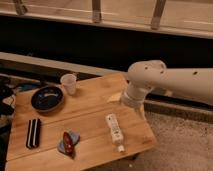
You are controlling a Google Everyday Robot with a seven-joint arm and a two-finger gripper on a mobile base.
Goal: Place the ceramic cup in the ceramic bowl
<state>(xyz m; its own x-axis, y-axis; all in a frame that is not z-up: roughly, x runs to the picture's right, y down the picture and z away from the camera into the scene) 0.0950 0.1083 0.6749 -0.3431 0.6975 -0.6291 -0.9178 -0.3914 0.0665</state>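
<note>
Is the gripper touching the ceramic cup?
Apart. The camera view shows the gripper over the right of the table, with bare wood between it and the ceramic cup.

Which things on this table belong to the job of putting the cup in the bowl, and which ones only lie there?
For the job: cup; bowl; pincer, at the end of the arm, over the table and away from the cup.

Lying about: black block; red and blue item; white bottle.

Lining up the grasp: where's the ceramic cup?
The ceramic cup stands at the table's far edge, just right of the ceramic bowl; the end effector is over the table's right side.
</note>
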